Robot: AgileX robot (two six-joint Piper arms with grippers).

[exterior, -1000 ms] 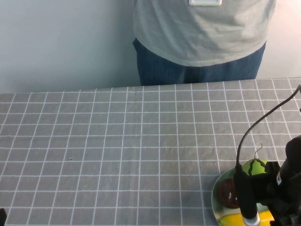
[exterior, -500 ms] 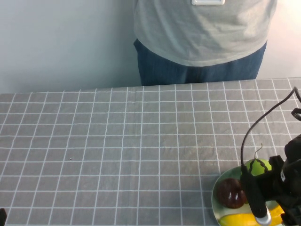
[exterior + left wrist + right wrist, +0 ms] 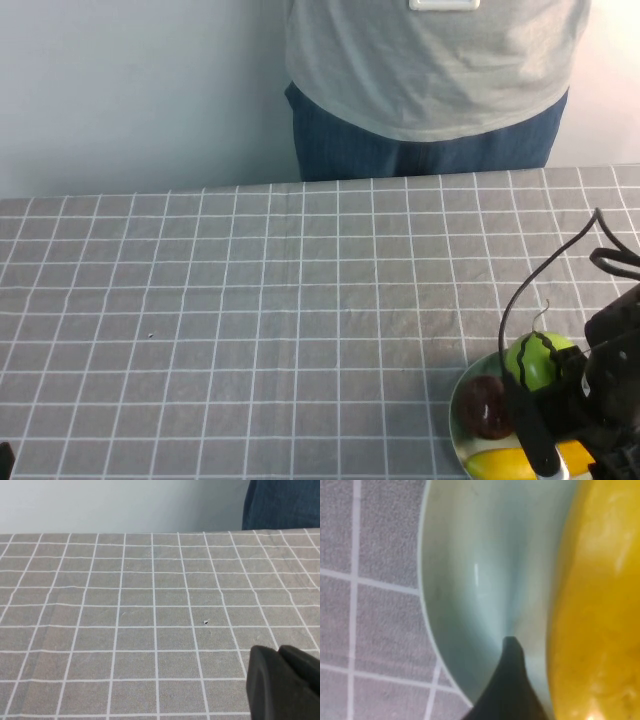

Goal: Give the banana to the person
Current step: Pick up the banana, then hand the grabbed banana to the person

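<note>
One arm is at work. The right gripper (image 3: 560,465) is low over the plate (image 3: 457,425) at the near right corner of the counter (image 3: 250,300), right down among the fruit. In the right wrist view one dark fingertip (image 3: 507,680) sits against the pale inside of the plate, just beside the banana (image 3: 595,620); the second finger is not shown, so I cannot tell whether the fingers are apart or together, nor whether the banana is between them.

The banana (image 3: 505,464) lies along the near side of the plate, partly covered by the arm. Behind it sit a dark red fruit (image 3: 487,408) and a green striped melon (image 3: 535,362), both close by.

The left gripper (image 3: 282,682) is idle above bare counter near the near left corner; its fingers appear closed together, holding nothing.

The person (image 3: 430,90) stands at the far edge, right of centre. No hand is held out in any view.

Assessment: the step in hand is taking hold of the banana. To do it well, the fingers should straddle the banana across its width near the middle, with the visible fingertip slipping between fruit and plate wall without levering the plate. The skin looks glossy and curved, so an off-centre grip would likely let it swing or slip. Lift straight up, clear of the melon, before carrying toward the far edge.
</note>
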